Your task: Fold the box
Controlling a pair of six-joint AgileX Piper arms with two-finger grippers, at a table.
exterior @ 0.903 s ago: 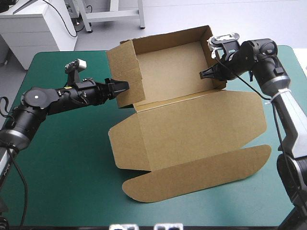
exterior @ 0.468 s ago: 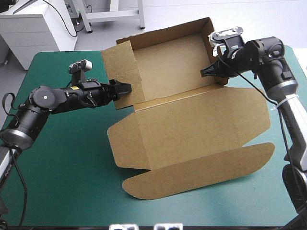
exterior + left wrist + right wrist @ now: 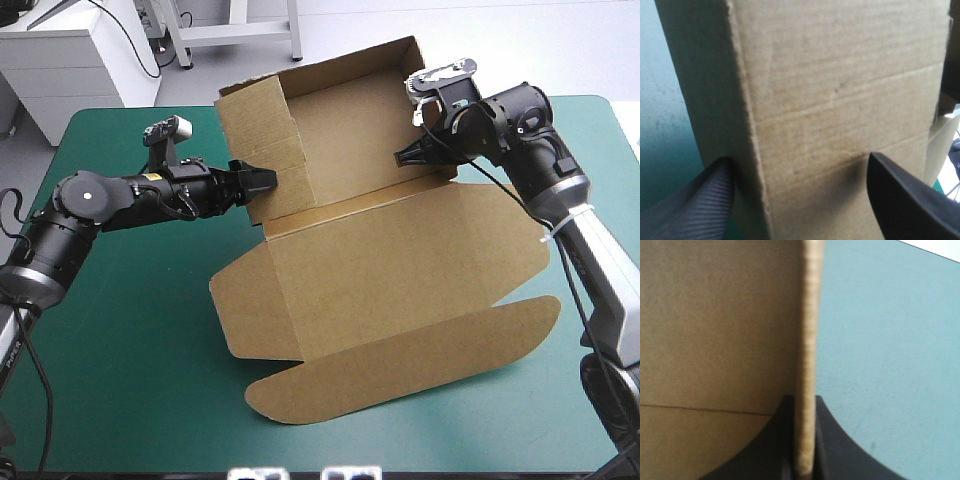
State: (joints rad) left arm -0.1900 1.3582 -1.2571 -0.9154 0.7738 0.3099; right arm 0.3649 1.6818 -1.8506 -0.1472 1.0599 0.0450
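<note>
Box [image 3: 390,270] lies on the teal-green worktop [image 3: 130,340] between the two tools, tray walls up, lid flat on the cover nearer than both tools. Left tool [image 3: 266,180] is at the tray's left end wall, black fingers [image 3: 700,205] wide apart, wall corner between them, not pinched. Right tool [image 3: 402,158] is nearly closed, clamping the right end wall's edge.

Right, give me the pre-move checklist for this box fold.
1. Right gripper shut on the brown cardboard box's right wall: ok.
2. Left gripper clamped on the left wall: not ok; its black fingers stand apart, either side of it.
3. Tray walls raised: ok.
4. Flat lid panel lying open toward the table's near edge: ok.
5. Tray base seated on the teal-green table cover: cannot tell.
</note>
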